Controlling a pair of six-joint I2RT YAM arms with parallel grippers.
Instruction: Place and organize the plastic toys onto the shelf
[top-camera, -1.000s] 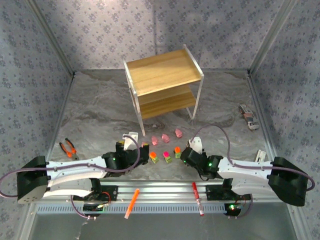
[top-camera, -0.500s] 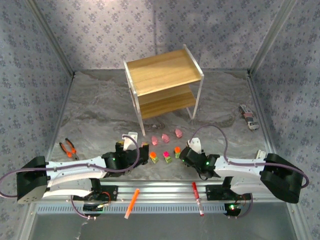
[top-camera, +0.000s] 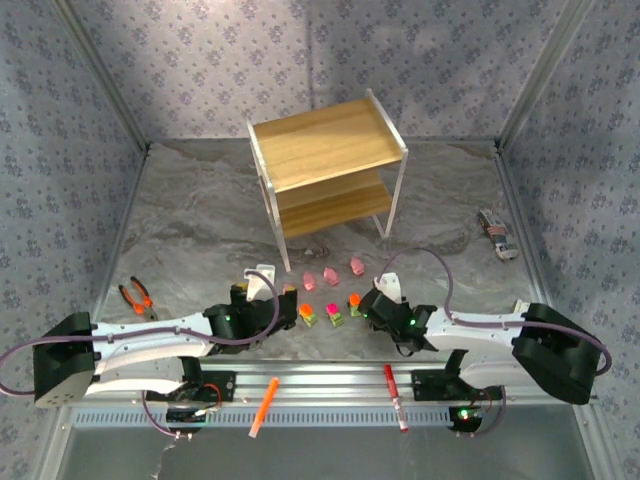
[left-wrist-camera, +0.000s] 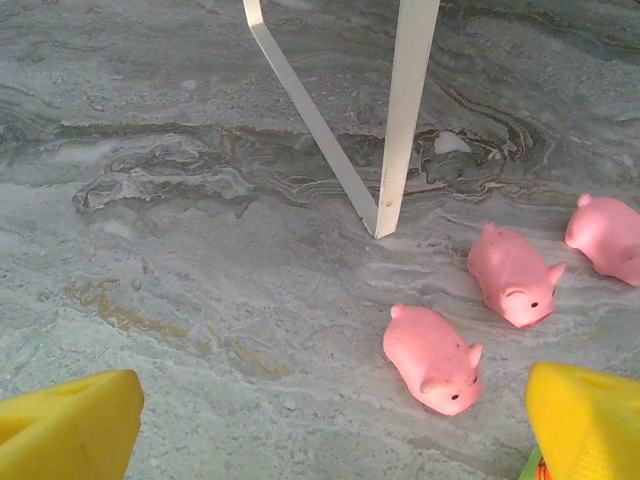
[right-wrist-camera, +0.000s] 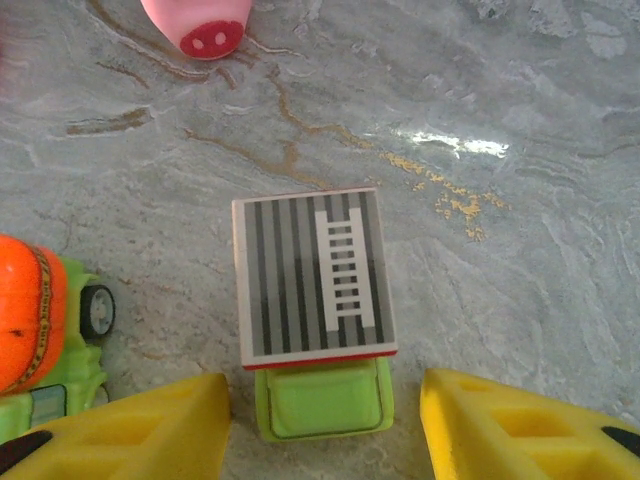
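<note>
we see left gripper (left-wrist-camera: 332, 388) and right gripper (right-wrist-camera: 322, 388) spread; the right straddles a boxy, stripe-roofed truck (right-wrist-camera: 312, 275); left wrist view adds glossy rounded pigs (left-wrist-camera: 432, 358).

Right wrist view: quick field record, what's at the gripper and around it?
gripper: right gripper, jaws open
between jaws: green cab end of ladder truck toy, grey striped top
contact: none visible, gap each side
image-left: orange-topped toy on green base
top edge: pink pig, cut off
surface: marbled table
</note>
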